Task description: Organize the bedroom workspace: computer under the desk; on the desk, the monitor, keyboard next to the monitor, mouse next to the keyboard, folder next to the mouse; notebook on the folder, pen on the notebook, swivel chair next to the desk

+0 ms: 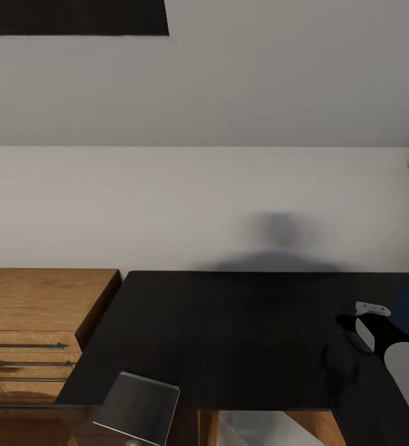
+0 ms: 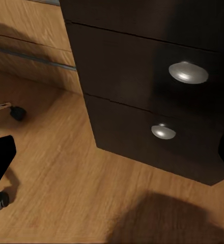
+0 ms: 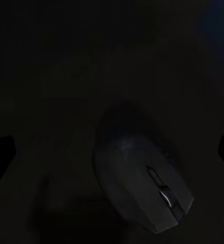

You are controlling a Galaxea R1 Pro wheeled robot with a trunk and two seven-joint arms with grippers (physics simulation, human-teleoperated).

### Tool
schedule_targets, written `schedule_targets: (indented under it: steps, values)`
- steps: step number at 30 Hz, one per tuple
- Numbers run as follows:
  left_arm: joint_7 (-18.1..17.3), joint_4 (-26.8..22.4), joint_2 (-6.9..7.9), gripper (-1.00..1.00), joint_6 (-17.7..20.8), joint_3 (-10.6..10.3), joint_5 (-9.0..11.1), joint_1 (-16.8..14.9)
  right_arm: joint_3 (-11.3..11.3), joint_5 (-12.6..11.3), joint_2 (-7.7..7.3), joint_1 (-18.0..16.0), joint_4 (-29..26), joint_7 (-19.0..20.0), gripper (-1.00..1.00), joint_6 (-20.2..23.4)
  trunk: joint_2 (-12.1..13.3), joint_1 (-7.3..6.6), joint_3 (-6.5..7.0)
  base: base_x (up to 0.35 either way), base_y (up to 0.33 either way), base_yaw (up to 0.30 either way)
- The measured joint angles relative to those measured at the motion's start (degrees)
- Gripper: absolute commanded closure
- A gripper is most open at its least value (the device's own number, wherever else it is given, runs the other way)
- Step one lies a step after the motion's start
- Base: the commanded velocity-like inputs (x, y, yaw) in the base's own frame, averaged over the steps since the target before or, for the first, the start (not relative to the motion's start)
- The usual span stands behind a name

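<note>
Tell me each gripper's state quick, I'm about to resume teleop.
Left gripper: open, holding nothing, above the floor by the drawer unit.
Right gripper: open, mouse below the fingertips, not gripped.

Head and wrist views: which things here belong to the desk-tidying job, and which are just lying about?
Job:
mouse, lying on the desk
computer, under the desk
swivel chair caster

Lying about:
wood cabinet beside the desk
</note>
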Motion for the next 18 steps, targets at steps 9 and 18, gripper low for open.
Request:
schedule_targets:
  steps: [9,18]
  values:
    - [0.2,-9.2,2.47,-1.0,6.8,-0.2,5.6,3.3,0.0,0.0,-0.11,0.0,0.0,0.0,-1.0,-0.2,-3.6,1.98,-1.62,0.0,0.0,0.0]
    - [0.2,-9.5,2.77,-1.0,7.6,-0.2,6.7,3.6,0.0,0.1,-0.59,0.0,-0.1,-0.1,-1.0,-0.4,-6.4,3.52,-2.88,0.0,0.0,0.0]
